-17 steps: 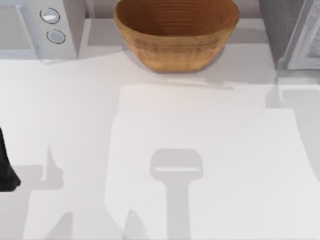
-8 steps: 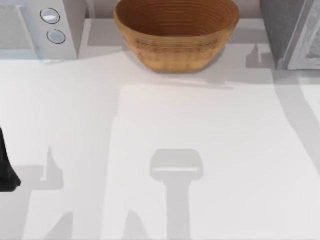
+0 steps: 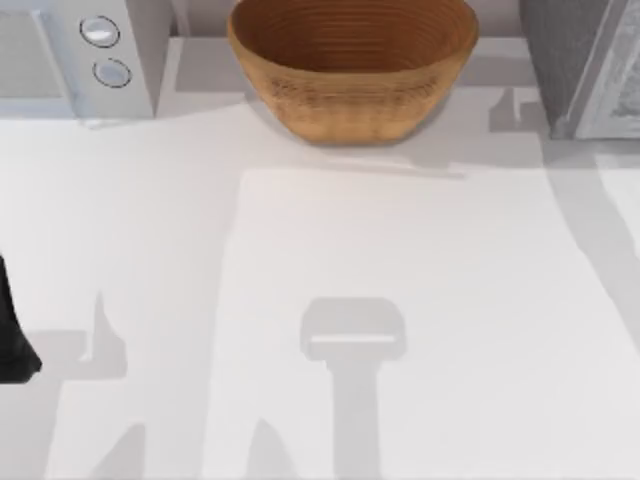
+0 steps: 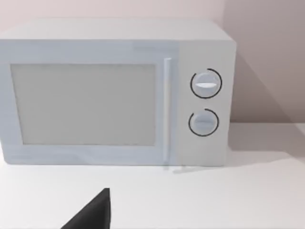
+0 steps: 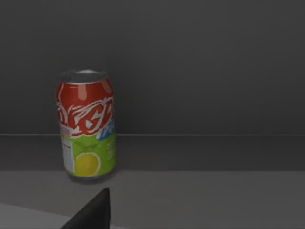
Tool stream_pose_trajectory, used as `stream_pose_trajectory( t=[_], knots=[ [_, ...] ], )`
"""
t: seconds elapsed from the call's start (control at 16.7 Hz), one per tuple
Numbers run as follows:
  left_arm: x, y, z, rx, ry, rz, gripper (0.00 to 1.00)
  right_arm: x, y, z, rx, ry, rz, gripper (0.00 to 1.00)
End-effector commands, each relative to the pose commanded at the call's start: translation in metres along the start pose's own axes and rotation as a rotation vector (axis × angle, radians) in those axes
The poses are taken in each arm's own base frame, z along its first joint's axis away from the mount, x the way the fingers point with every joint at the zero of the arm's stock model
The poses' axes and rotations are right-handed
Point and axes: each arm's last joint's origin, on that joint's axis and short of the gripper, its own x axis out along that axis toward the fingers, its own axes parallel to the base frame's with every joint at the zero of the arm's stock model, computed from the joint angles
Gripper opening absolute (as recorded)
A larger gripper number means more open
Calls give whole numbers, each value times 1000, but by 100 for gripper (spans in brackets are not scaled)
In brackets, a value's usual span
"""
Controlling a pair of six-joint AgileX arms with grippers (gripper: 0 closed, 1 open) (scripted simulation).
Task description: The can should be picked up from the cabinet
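Surface (image 3: 400, 280): white, bare mid area.
Cabinet (image 3: 575, 60): dark, at 1-2 o'clock of top view; door looks open.
Microwave (image 3: 70, 50): 10-11 o'clock, shut.
Basket (image 3: 352, 60): 12 o'clock.
Can (image 5: 86, 123): upright inside cabinet, on its floor, near front edge.
Right tool (image 5: 95, 212): facing can, apart from it; how far open: can't tell.
Left tool (image 4: 95, 214): parked by microwave.
Risk: off-centre approach may tip can or clip cabinet edge.
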Motion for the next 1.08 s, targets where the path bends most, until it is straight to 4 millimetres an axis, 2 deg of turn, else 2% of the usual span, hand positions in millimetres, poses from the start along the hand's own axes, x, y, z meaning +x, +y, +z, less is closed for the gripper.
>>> stream_pose_trajectory(
  t=[0.18, 0.42, 0.54, 0.9, 1.08],
  knots=[
    [0, 0, 0, 0, 0, 0, 100, 22, 15, -3, -4, -5, -6, 100],
    [0, 0, 0, 0, 0, 0, 100, 69, 57, -22, -5, 3, -3, 100],
    [0, 0, 0, 0, 0, 0, 100, 80, 71, -27, -3, -4, -1, 100],
    [0, 0, 0, 0, 0, 0, 100, 84, 72, -28, -3, -2, -2, 100],
    [0, 0, 0, 0, 0, 0, 100, 98, 73, -26, -2, -6, -1, 100]
  ],
)
